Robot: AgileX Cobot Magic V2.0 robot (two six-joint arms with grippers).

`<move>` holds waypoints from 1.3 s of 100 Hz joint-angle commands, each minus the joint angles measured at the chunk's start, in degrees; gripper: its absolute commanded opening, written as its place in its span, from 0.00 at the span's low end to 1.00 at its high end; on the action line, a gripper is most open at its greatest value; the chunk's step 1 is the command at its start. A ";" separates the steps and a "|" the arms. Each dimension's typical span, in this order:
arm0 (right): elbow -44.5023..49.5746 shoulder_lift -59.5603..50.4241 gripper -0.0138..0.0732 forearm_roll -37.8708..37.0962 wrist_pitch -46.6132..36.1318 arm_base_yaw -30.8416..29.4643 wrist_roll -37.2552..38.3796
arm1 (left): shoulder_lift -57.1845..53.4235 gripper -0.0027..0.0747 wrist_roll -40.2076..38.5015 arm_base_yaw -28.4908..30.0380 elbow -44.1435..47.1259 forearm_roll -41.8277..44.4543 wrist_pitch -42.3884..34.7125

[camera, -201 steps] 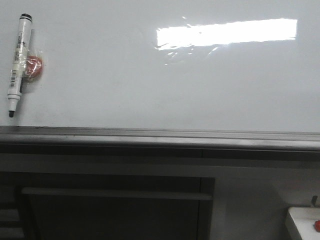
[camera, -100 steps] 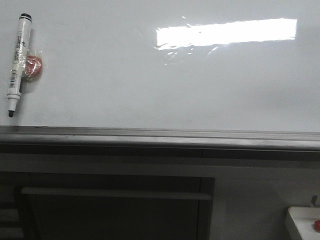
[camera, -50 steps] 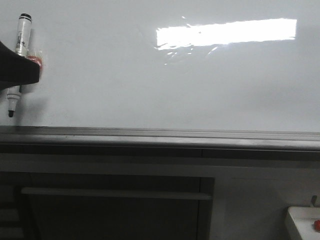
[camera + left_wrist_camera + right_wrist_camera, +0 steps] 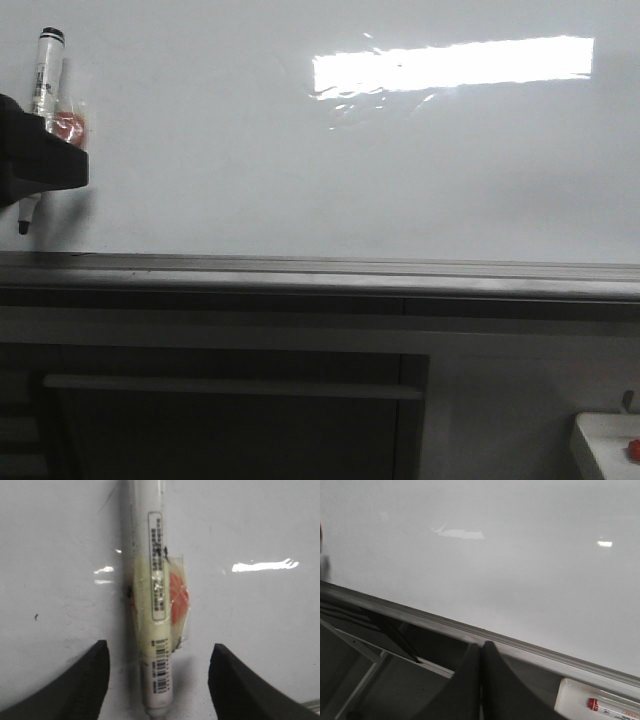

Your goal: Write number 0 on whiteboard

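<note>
The whiteboard (image 4: 300, 170) is blank; no number 0 shows on it. A white marker pen with a black cap (image 4: 44, 70) hangs on it at the far left, beside a red round magnet (image 4: 70, 125). My left gripper (image 4: 60, 165) comes in from the left edge and covers the pen's middle. In the left wrist view it (image 4: 159, 645) is open, with the pen (image 4: 155, 580) between the jaws and not touched by either. My right gripper (image 4: 481, 647) is shut and empty, below the board's ledge (image 4: 470, 630). It is out of the front view.
A grey metal ledge (image 4: 320, 268) runs along the board's bottom edge. Below it is a dark cabinet panel with a long handle (image 4: 230, 385). A white tray (image 4: 605, 445) with a red-marked pen (image 4: 607, 705) sits at the lower right.
My left gripper has entered from the left edge and moved right over the pen's middle. The pen, the board and the right gripper have not moved.
</note>
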 commanded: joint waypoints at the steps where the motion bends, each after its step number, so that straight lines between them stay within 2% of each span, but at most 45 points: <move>1: -1.45 0.50 0.09 0.54 -3.99 -0.12 -0.75 | -0.25 0.46 -0.97 -0.40 -1.51 -0.43 -3.57; 2: -1.45 0.50 0.09 0.54 -3.99 -0.12 -0.75 | -0.25 0.40 -0.97 -0.40 -1.51 -0.43 -3.56; 3: -1.45 0.50 0.09 0.54 -3.99 -0.12 -0.75 | -0.25 0.40 -0.97 -0.40 -1.51 -0.43 -3.56; 8: -1.45 0.50 0.09 0.54 -3.99 -0.12 -0.75 | -0.25 0.23 -1.10 -0.44 -1.51 -0.43 -3.22; 10: -1.45 0.50 0.09 0.54 -3.99 -0.12 -0.75 | -0.25 0.12 -1.38 -0.71 -1.51 -0.43 -3.04; 14: -1.45 0.50 0.09 0.54 -3.87 -0.12 -0.75 | -0.25 0.00 -1.38 -0.96 -1.51 -0.43 -2.98; 35: -2.10 0.88 0.09 2.20 -1.65 1.64 -0.93 | -0.47 0.01 -1.38 -2.86 -1.51 1.31 -2.39; 50: -5.50 3.66 0.09 2.33 -0.01 7.06 -4.40 | -2.85 0.01 -1.38 -3.80 -1.51 13.34 -2.39; 63: -9.88 7.52 0.10 2.33 0.01 13.87 -8.49 | -5.93 0.01 -1.38 -4.19 -1.51 19.35 -2.39; 71: -12.45 10.14 0.21 2.33 0.01 18.15 -11.30 | -7.79 0.01 -1.38 -4.19 -1.51 26.22 -2.39; 83: -15.76 14.25 0.53 2.33 -0.36 23.93 -13.35 | -10.39 0.01 -1.38 -4.19 -1.51 41.97 -2.39; 90: -17.28 16.23 0.63 1.85 -1.04 26.42 -14.53 | -11.72 0.01 -1.48 -4.19 -1.51 51.76 -2.39; 100: -19.07 18.43 0.63 1.85 -1.71 29.04 -17.90 | -12.96 0.01 -1.90 -4.19 -1.51 62.19 -3.75; 130: -19.76 22.81 0.63 1.75 -10.06 34.73 -19.22 | -13.11 0.01 -1.90 -4.19 -1.51 69.43 -10.54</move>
